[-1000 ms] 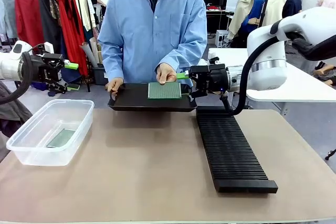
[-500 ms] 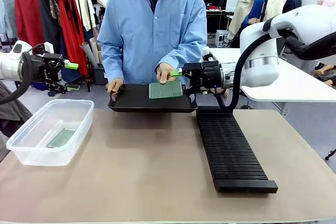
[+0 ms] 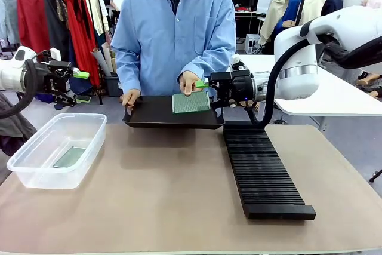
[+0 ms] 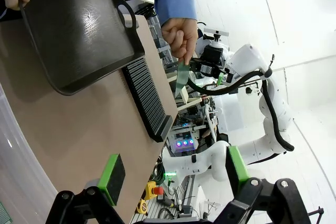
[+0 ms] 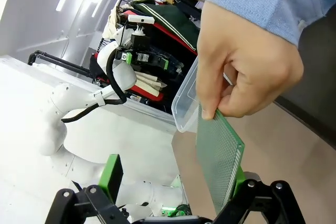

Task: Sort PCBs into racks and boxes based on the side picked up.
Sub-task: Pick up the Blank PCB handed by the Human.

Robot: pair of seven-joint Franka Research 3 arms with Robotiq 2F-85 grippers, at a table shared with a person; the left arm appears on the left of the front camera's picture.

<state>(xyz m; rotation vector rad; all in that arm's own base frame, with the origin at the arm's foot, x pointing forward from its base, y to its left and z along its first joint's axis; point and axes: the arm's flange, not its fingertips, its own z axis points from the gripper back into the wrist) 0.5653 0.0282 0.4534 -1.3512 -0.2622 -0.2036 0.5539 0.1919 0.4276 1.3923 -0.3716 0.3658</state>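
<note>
Over the far side of a black tray (image 3: 149, 114), a person's hand (image 3: 188, 82) holds a PCB (image 3: 191, 103) upright, its dotted green face toward me. My right gripper (image 3: 205, 92) is open at the board's right edge. In the right wrist view the PCB (image 5: 220, 153) hangs between the open fingers of the right gripper (image 5: 176, 179), close to the right-hand pad (image 5: 239, 177), with the hand (image 5: 247, 66) pinching its top. My left gripper (image 3: 80, 77) hangs open above the clear box (image 3: 36, 153), which holds another PCB (image 3: 70, 157). The black rack (image 3: 262, 174) lies at the right.
The person's other hand (image 3: 129, 97) grips the tray's left end. In the left wrist view the open left gripper (image 4: 173, 171) looks across the tray (image 4: 79, 30) and rack (image 4: 147, 98). A clothes rail stands behind at the left and a white table at the right.
My right gripper has moved left toward the held PCB, and the person has shifted the board slightly right toward it. The left arm has not moved.
</note>
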